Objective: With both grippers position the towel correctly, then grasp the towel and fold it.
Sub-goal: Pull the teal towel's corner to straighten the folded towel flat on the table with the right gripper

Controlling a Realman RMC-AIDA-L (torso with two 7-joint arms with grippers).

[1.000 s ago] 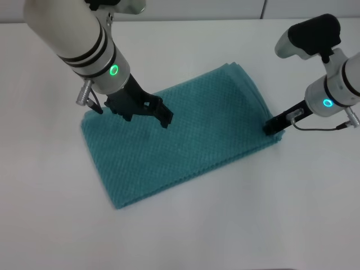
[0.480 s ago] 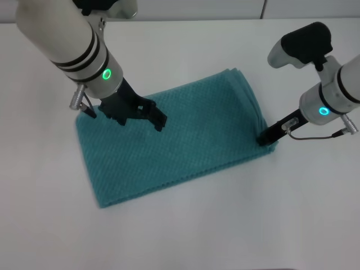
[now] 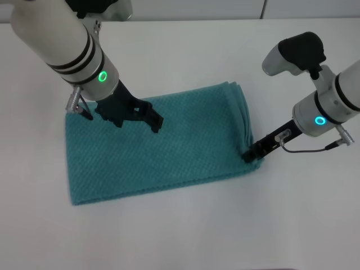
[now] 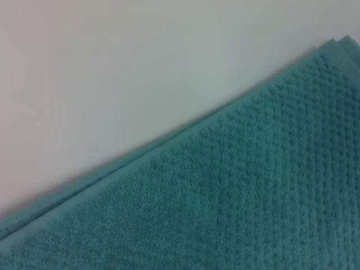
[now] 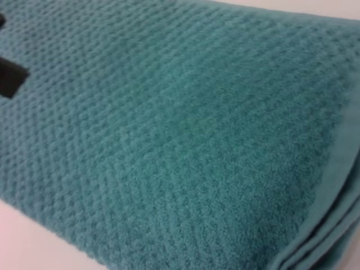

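1. We see the towel (image 3: 157,143) lying flat in the middle of the head view on the white table (image 3: 225,225), its long side running slightly uphill from lower left to upper right, stacked layers showing along its right end.
2. Our left gripper (image 3: 154,122) sits over the towel's upper left part; it stands wide open.
3. Our right gripper (image 3: 248,155) touches the towel's lower right corner, and appears closed on that corner, though the tips are too small to be sure.
4. Risk, as we judge it: a pull from one corner alone could peel off only the top layer or bunch the cloth, since the layered edges lie loose.
5. Another risk: the left gripper pressing down while the right drags would skew the towel.
6. Nothing else stands nearby; only our own arms crowd the towel.
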